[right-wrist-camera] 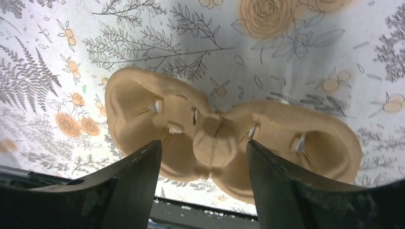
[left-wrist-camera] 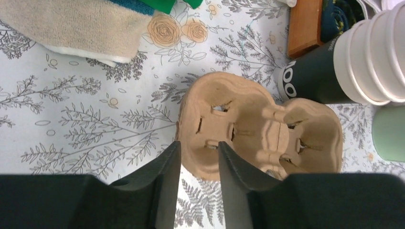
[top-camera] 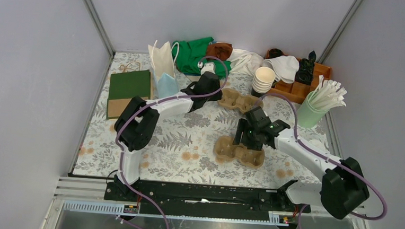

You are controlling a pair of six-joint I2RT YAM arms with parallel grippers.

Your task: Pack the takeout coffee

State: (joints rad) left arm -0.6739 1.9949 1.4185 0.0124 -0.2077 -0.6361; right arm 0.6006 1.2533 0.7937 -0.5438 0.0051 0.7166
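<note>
**Tray-staging step, overhead and wrist views.** Your left gripper [left-wrist-camera: 199,148] hangs with its jaws a narrow gap apart, straddling the near corner of the farther brown moulded pulp cup tray [left-wrist-camera: 258,124]. Nothing looks pinched, though you cannot rule out contact with the rim. Your right gripper [right-wrist-camera: 203,145] is spread wide over the waist of a second, nearer brown pulp tray [right-wrist-camera: 143,100] and holds nothing.

The takeout coffee [top-camera: 208,68] cups — a stack without lids — stand at the far side of the fern-printed tablecloth [top-camera: 188,140]. They are just right of the farther tray and near the wooden box.

No cup sits in a tray, so packing has hardly begun. Next, choose the tray to fill and steady it, then carry the left arm across to the cups — it will need a wider opening to take a wall below the rim.
</note>
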